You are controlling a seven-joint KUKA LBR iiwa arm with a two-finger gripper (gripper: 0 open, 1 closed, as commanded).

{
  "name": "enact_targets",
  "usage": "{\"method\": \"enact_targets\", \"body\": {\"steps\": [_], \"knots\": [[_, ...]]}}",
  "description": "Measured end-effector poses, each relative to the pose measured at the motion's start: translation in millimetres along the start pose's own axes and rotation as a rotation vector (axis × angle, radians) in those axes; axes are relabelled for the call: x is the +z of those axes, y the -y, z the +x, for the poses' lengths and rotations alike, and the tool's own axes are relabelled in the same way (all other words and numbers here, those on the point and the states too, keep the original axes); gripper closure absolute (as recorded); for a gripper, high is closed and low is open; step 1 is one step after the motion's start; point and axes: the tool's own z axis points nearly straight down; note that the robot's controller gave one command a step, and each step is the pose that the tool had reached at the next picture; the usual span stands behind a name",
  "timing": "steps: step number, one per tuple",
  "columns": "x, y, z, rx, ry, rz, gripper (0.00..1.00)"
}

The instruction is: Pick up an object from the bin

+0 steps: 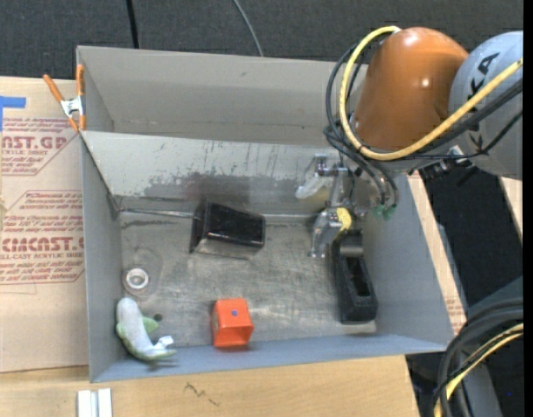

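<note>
Grey bin (pixel 206 102): gripper (pixel 329 233) at one end of the long black block (pixel 355 289), perhaps touching; opening unclear.

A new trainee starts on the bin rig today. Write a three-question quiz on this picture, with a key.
1. What lies near the middle of the bin floor?
A) a black container on its side
B) a red ball
C) a yellow sponge
2. True or false: the orange cube touches the green-and-white toy.
3. Fill in: the long black block lies by the bin wall on the view's ____ side.

Key: 1 A; 2 false, they lie apart; 3 right.
</note>
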Motion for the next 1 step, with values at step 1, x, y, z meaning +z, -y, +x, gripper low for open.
{"method": "enact_targets", "body": {"steps": [1], "knots": [[33.3,-14.8,21.4,-0.086,-0.017,-0.001,0.0]]}}
